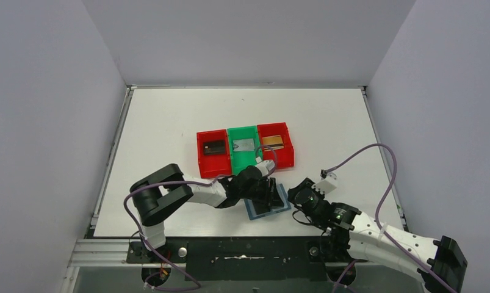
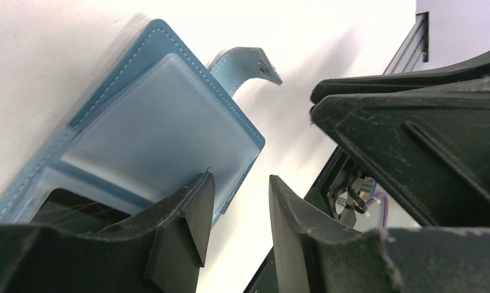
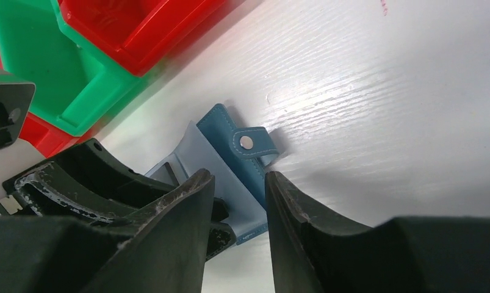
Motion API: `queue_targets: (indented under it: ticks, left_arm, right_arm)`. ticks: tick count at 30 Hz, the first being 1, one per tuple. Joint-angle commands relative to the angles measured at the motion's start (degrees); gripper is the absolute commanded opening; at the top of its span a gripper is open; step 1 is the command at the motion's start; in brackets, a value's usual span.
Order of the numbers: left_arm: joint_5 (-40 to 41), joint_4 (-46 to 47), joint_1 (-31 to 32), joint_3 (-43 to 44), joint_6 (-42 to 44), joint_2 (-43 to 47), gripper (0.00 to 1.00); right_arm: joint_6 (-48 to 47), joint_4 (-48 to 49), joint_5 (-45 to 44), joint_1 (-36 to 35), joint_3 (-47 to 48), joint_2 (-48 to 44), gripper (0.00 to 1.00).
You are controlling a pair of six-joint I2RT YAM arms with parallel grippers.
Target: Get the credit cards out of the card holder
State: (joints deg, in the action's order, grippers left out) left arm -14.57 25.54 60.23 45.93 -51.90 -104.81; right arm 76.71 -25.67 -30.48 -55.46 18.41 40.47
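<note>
The teal-blue book-fold card holder [image 2: 163, 116] lies open, lower centre of the top view. My left gripper [image 2: 241, 180] and right gripper [image 3: 239, 177] are both spread, pinching nothing. A black flat card [image 2: 65, 210] sits pocketed; I judge a dragging finger could slide the whole holder instead.

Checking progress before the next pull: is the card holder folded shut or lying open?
Open: the card holder lies spread on the table, clear inner pockets facing up, snap tab unfastened.
</note>
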Motion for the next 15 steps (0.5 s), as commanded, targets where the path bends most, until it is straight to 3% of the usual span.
queue_targets:
  ticks: [1, 6, 15]
  left_arm:
    - [3.4, -3.0, 0.2, 1.7, 1.8, 4.1, 0.38]
    - [6.4, -7.6, 0.2, 2.1, 3.6, 7.2, 0.38]
    - [9.5, -9.7, 0.2, 1.3, 4.3, 9.9, 0.37]
  right_arm:
    - [-2.7, -0.2, -3.3, 0.3, 3.1, -2.0, 0.36]
    - [-8.7, 8.1, 2.5, 0.4, 2.2, -4.6, 0.30]
    - [-12.7, 14.1, 8.9, 0.4, 2.9, -2.5, 0.15]
